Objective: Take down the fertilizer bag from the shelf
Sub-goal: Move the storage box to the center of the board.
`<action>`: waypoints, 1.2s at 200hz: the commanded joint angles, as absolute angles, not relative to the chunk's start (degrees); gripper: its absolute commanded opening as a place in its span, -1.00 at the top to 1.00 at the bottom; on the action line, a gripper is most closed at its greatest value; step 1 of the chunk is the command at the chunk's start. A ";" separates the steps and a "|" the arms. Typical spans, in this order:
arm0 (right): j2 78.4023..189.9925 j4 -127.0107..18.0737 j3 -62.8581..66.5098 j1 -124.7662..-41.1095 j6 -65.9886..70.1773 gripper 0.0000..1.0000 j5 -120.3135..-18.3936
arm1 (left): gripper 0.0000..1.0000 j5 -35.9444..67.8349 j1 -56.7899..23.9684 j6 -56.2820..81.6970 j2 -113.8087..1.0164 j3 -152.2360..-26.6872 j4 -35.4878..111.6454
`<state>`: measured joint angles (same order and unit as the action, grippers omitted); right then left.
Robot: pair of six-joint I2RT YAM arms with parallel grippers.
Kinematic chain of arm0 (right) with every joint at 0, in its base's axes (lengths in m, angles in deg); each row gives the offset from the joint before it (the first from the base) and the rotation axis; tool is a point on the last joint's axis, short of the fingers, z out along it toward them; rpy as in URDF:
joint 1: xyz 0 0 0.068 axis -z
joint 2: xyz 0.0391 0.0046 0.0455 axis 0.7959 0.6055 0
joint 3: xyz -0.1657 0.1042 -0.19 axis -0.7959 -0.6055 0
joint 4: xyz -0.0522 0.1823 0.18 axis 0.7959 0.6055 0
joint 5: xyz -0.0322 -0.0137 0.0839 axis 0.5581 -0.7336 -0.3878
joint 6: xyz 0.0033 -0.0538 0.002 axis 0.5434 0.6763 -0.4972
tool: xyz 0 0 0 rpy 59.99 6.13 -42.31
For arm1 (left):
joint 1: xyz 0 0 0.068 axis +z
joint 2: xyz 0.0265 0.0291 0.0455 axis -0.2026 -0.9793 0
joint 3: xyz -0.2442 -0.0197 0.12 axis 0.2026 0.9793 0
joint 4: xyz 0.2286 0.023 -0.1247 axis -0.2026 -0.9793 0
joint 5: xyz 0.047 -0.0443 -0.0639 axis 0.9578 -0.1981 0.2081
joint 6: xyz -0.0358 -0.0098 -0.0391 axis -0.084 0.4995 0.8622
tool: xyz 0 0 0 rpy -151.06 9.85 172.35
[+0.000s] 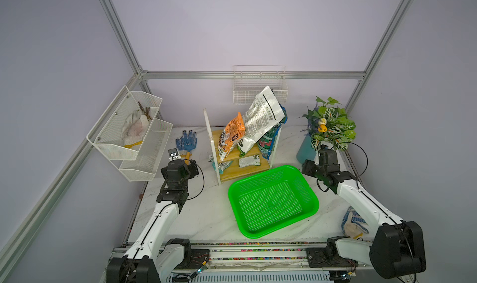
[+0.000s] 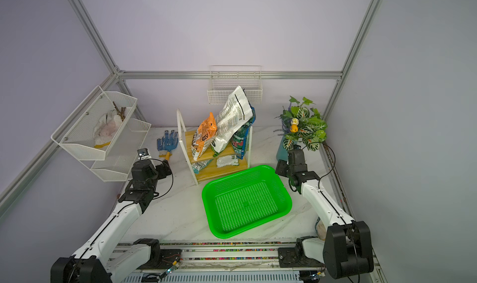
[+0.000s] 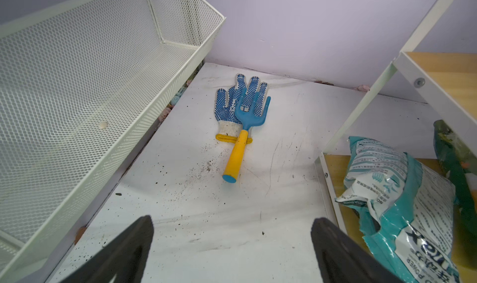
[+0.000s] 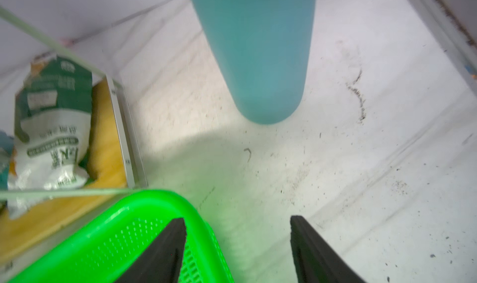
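Grippers on both arms stand empty while the bags sit on the small two-tier shelf (image 1: 232,173) of light wooden boards and thin white frame, at the back of the white tabletop (image 1: 201,212).

The left gripper (image 3: 232,219) is spread wide above bare tabletop, touching nothing. The right gripper (image 4: 237,218) is parted less widely, with nothing between its fingers. One finger (image 4: 165,253) overlaps the rim of the perforated green plastic basket (image 4: 144,206) in the right wrist view, and contact cannot be told.

The top views show the upper board. A large white printed bag (image 1: 260,119) leans there beside an orange bag (image 1: 232,134), with darker bags behind them. They also show a white wire-grid basket (image 1: 260,93) on the back wall and a leafy artificial plant (image 1: 330,124).

The left wrist view alone shows clearly a blue hand rake with a yellow handle (image 3: 238,150) lying across a blue-dotted work glove (image 3: 227,106). Beside them are a white mesh rack (image 3: 103,88) and a teal-and-white bag (image 3: 402,191) jutting from the lower board.

The blurred right wrist view adds a small white-and-green bag (image 4: 51,139) on that same board and the base of a blue cylindrical vase (image 4: 258,49) just ahead of the gripper.
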<state>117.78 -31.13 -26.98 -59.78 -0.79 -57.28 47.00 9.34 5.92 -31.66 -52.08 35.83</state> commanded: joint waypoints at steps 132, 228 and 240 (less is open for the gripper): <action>120.66 -30.67 -30.22 -62.51 -0.79 0.20 -63.43 | -1.00 45.81 8.96 7.44 -32.92 -50.63 41.28; 127.49 -31.48 -24.13 -62.40 4.10 0.35 -53.60 | -1.00 49.04 8.96 7.44 -31.26 -49.45 41.97; 129.07 -30.90 -22.77 -62.40 4.96 0.34 -52.28 | -0.99 49.28 8.96 7.43 -31.03 -49.34 41.82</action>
<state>126.43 -30.84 -25.65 -62.49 2.35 -57.72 47.92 8.99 7.10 -32.21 -51.91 40.66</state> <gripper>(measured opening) 0.326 0.998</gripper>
